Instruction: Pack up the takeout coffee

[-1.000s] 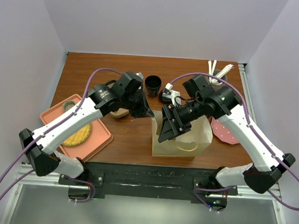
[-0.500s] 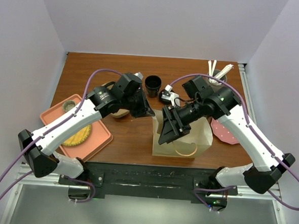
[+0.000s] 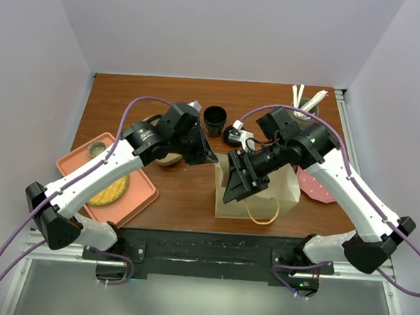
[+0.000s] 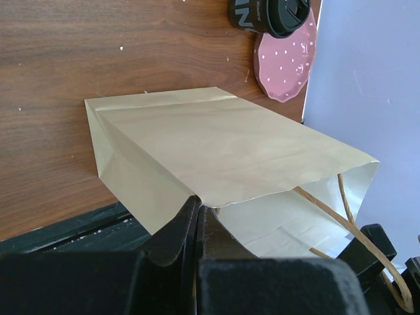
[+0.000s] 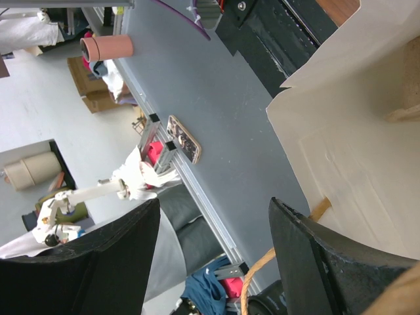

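The takeout coffee [image 4: 268,13], a black cup with a black sip lid, shows only at the top of the left wrist view, beside a pink dotted plate [image 4: 285,62]. I cannot make it out in the top view. A tan paper bag [image 3: 265,193] stands near the table's front edge. My left gripper [image 3: 211,160] is shut on the bag's top rim [image 4: 216,200] and holds the mouth open. My right gripper [image 3: 235,182] is open at the bag's mouth. Its fingers [image 5: 328,262] are wide apart with the bag's rope handle between them, beside the bag's inner wall [image 5: 367,157].
A lidless black cup [image 3: 214,120] and a small black-and-white object [image 3: 234,135] stand behind the bag. An orange tray [image 3: 142,196] with food lies at the left. The pink plate [image 3: 315,185] lies right of the bag. A holder with white utensils [image 3: 304,102] stands at the back right.
The bag's mouth has spread a little and its rope handle has swung down toward the table's front edge. Both arms have barely moved.
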